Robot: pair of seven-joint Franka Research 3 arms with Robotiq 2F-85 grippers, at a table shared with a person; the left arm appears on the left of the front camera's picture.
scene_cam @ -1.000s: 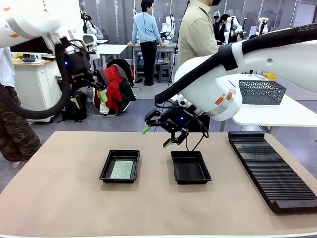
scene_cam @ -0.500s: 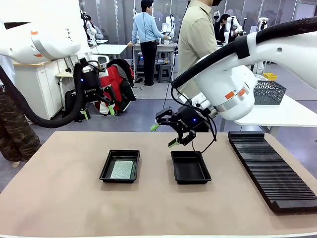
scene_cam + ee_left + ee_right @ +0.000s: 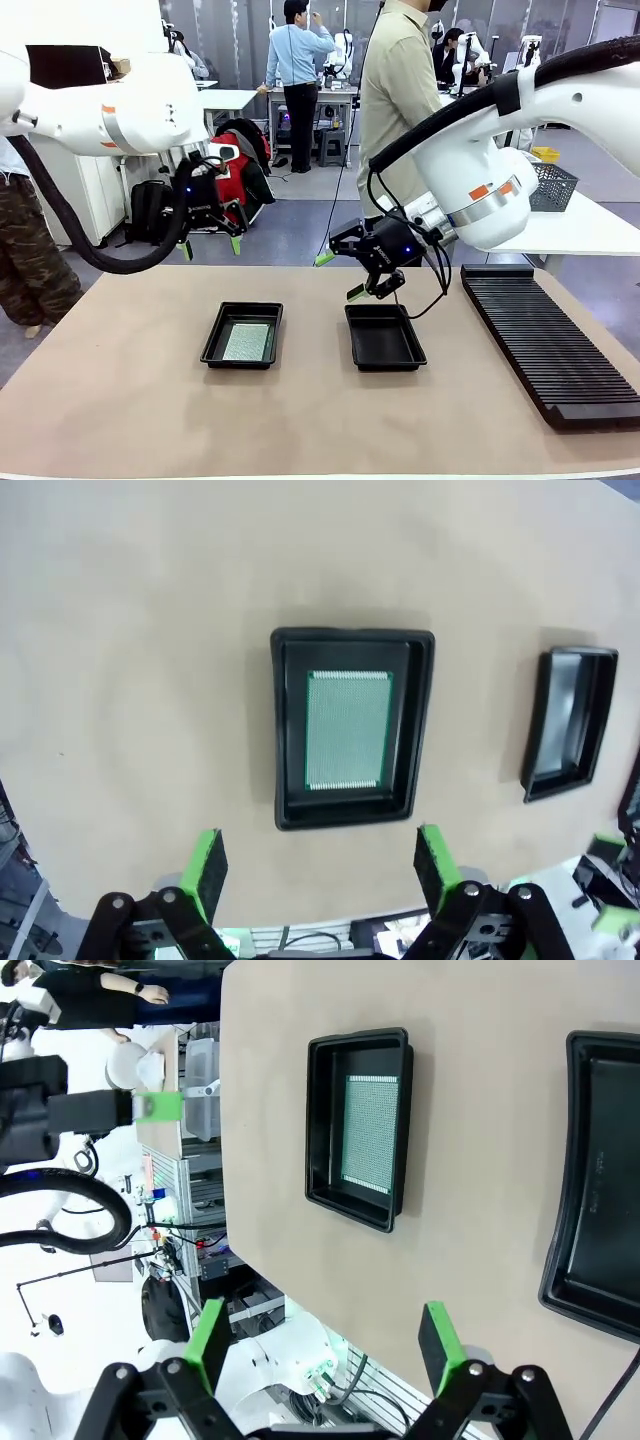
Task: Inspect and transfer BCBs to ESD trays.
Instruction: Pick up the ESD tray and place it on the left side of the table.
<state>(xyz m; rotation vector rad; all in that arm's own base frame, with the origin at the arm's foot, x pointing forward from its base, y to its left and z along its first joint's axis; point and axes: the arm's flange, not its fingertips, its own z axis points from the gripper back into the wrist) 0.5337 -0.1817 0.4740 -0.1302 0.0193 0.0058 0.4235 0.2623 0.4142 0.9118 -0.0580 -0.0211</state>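
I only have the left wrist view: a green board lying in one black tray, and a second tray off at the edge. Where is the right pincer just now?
Observer: The right pincer hangs open in the air near the far end of the second tray, holding nothing.
Operator: Is there a board in that tray? I see it too much from the side.
Observer: No. From the front its floor is bare black.
Operator: Anything on the table beyond it?
Observer: Yes, a long black slotted rack lies along the table's edge on the robot's right, apart from the tray.
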